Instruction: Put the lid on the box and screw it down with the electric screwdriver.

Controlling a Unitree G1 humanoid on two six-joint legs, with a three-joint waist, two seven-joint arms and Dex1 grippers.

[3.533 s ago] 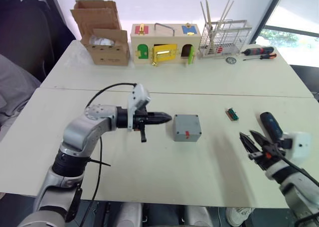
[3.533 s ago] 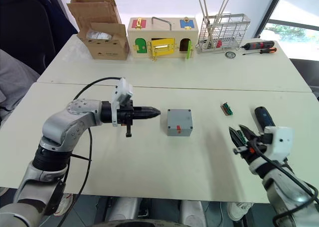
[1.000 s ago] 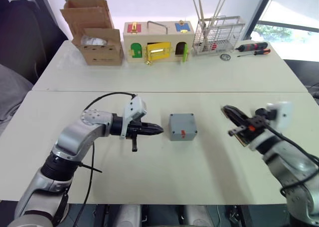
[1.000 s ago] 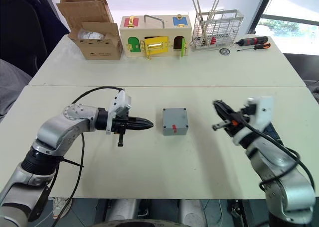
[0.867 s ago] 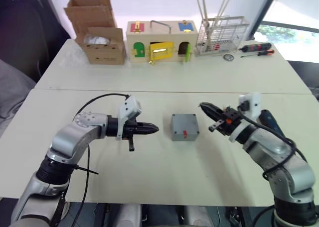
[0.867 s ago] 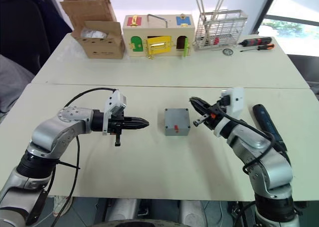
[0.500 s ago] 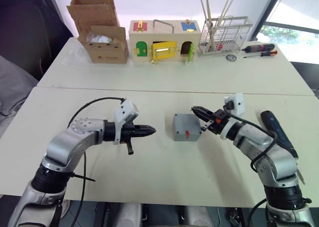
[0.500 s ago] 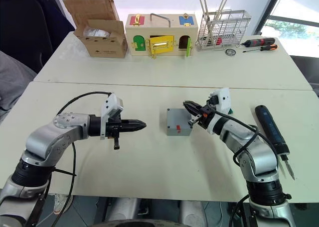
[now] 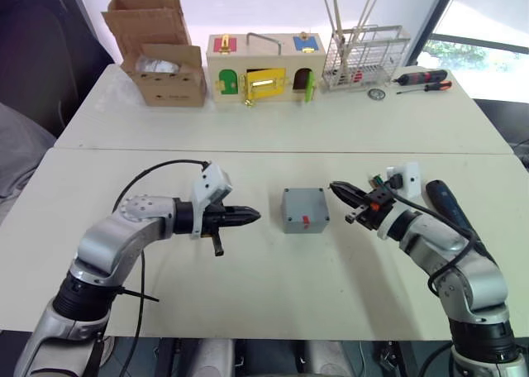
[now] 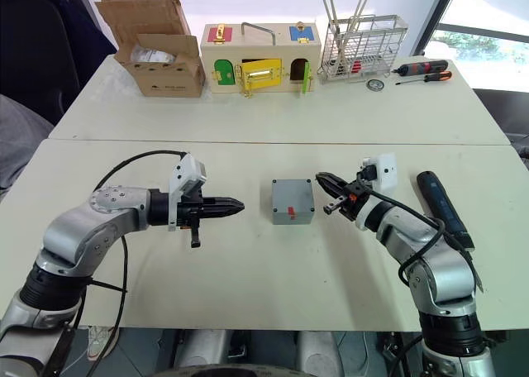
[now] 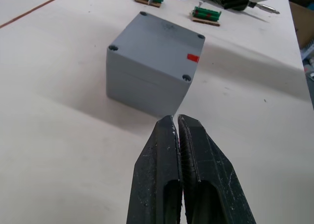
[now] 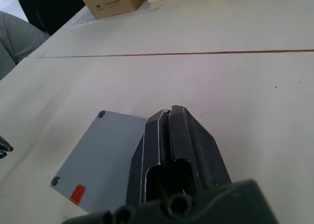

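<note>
— Fingers first, quick.
— My left fingers are pressed together, nothing between them, tips aimed at the box from its left side with a bare strip of bench in between. My right fingers are pressed together too, empty, hanging just off the box's right side; the wrist view has them over its edge, so I can't tell if they touch it.
— Box?
— Grey, upright in the middle of the front bench, red mark on the near face. The lid looks to be on it already, four corner holes showing.
— Electric screwdriver?
— Flat on the bench to the right of my right arm, well apart from the box.
</note>
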